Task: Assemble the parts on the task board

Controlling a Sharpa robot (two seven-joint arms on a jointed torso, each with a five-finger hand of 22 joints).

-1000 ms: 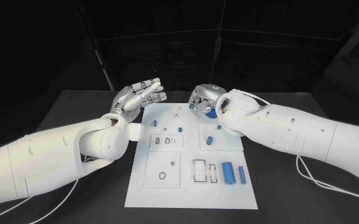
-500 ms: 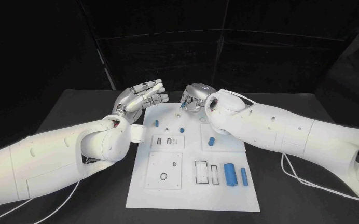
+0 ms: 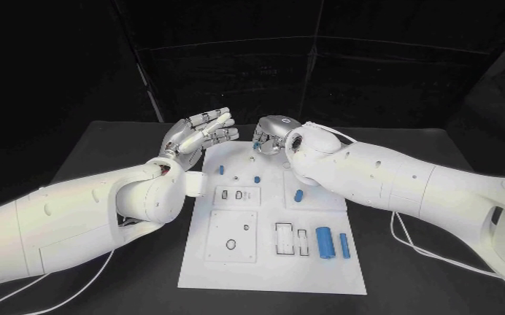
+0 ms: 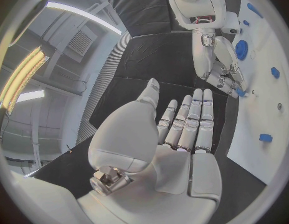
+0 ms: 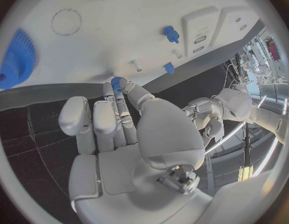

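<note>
nearest on the task board (image 3: 268,275): two blue cylinders (image 3: 331,243) lying side by side at the right, just beside a pair of rectangular slots (image 3: 292,238). left of those, a raised square plate with an oval hole (image 3: 230,244). further in, a smaller plate with slots (image 3: 237,196), and a short blue peg (image 3: 299,196) to its right. beyond that, two small blue pegs (image 3: 222,170) standing near the board's left side.

left hand (image 3: 197,136) raised above the table just off the board's far left corner, palm open, fingers (image 4: 193,119) straight and spread, holding nothing.

right hand (image 3: 269,134) over the board's far edge, fingers pointed down. small blue gear (image 5: 116,82) pinched at the fingertips (image 5: 124,86), just above the white surface and near a thin upright pin (image 5: 134,65); contact between gear and board cannot be told.

large blue gear (image 5: 17,58) flat on the board's far part, well apart from the pinched one.
</note>
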